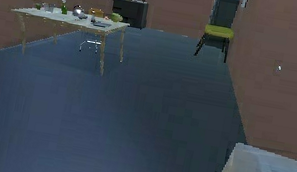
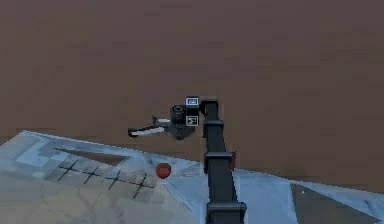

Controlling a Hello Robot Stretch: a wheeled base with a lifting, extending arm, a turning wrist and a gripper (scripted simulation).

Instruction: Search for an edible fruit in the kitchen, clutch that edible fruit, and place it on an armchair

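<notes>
Closest to you, along the bottom of the arm side view, lies a pale worktop (image 2: pixel 70 180) marked with thin dark lines. On it, low and just left of centre, sits the red round fruit (image 2: pixel 163 172), near the dark arm (image 2: pixel 214 150) that rises from the bottom edge. Your gripper (image 2: pixel 134 131) points left, higher in the frame than the fruit, with bare brown wall (image 2: pixel 300 60) behind its fingers. It holds nothing, and you cannot tell how the fingers are set. In the forward view you have dark blue floor (image 1: pixel 132 112) across the middle, a white-topped table (image 1: pixel 57 19) with small items at upper left, a dark cabinet (image 1: pixel 129 12) at top centre, and a chair with a yellow-green seat (image 1: pixel 219 32) at upper right.
</notes>
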